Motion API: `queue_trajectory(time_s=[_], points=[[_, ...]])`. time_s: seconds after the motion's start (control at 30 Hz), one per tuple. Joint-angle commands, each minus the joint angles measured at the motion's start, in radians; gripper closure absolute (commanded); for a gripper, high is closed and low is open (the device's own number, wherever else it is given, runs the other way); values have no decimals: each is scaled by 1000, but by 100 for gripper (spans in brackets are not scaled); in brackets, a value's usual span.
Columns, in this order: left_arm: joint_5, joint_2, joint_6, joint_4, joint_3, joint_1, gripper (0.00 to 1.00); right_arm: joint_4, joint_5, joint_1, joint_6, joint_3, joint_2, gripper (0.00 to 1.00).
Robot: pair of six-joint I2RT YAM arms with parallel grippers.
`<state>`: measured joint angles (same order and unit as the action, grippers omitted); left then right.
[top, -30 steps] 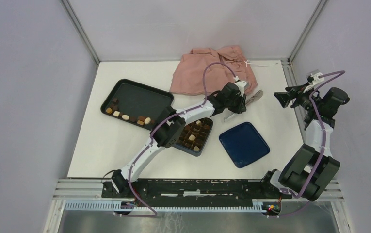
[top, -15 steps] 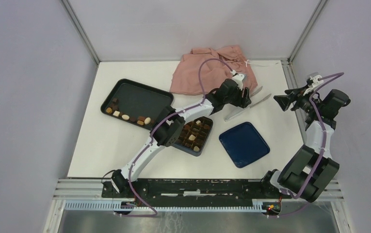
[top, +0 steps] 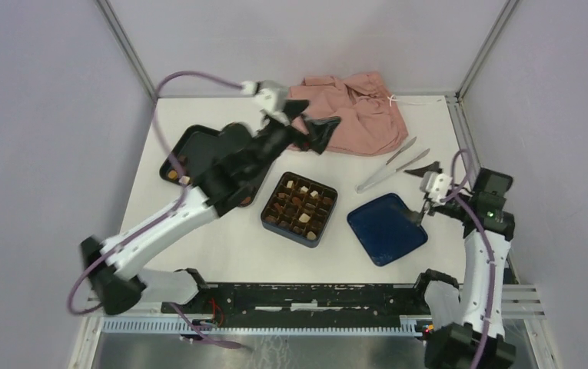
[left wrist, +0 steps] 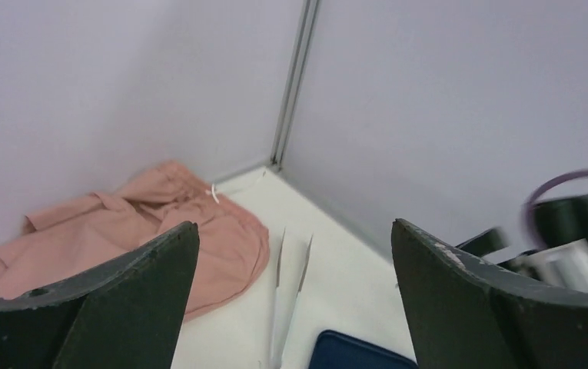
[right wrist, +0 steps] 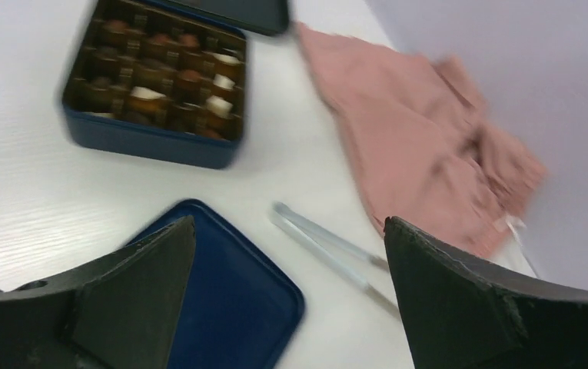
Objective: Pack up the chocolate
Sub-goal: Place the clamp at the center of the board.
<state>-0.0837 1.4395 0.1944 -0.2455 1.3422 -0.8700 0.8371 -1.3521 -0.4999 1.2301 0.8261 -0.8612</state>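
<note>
Both arms free, box (right wrist: 148,147) open
Left jaws and right jaws stood apart, empty; tweezers (top: 393,164) lay by the box, probably because its chocolate (top: 300,206) suits finer tips.

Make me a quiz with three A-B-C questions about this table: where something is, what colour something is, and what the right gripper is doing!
1. Where do the tweezers lie? A. on the table, between the cloth and the blue lid; B. on the lid; C. on the cloth.
2. What colour is the cloth? A. green; B. pink; C. yellow.
3. How is the right gripper? A. shut on the tweezers; B. shut, empty; C. wide open, empty.
Answers: 1 A, bare table shows around them; 2 B, it is plainly pink; 3 C, its jaws stand far apart, gripping nothing.
</note>
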Motion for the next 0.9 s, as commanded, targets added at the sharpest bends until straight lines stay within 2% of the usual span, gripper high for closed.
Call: queue_trajectory(time_s=[0.0,0.03,0.07,0.23,0.33,0.6,0.7,0.77,0.87], points=[[-61,-287,8,109,-238,4,0,-149,177,280,-202,-92,90,2],[-53,-347,39,148,-284,3,0,-246,248,344,-337,-122,111,2],[-44,-399,75,184,-325,4,0,-281,328,403,-392,-138,118,2],[-11,-574,286,239,-538,3,1,-268,744,723,-478,-133,5,2],[-27,-632,408,239,-631,4,1,-277,907,865,-540,-145,-79,2],[-122,-771,487,301,-742,2,2,-367,1008,984,-526,-296,-97,3],[-162,-830,502,316,-770,3,2,-438,1055,1022,-542,-355,-110,16],[-192,-868,510,334,-781,3,2,-459,1046,1045,-539,-368,-155,28],[-232,-919,514,361,-795,3,3,-482,1031,1075,-568,-353,-212,33]])
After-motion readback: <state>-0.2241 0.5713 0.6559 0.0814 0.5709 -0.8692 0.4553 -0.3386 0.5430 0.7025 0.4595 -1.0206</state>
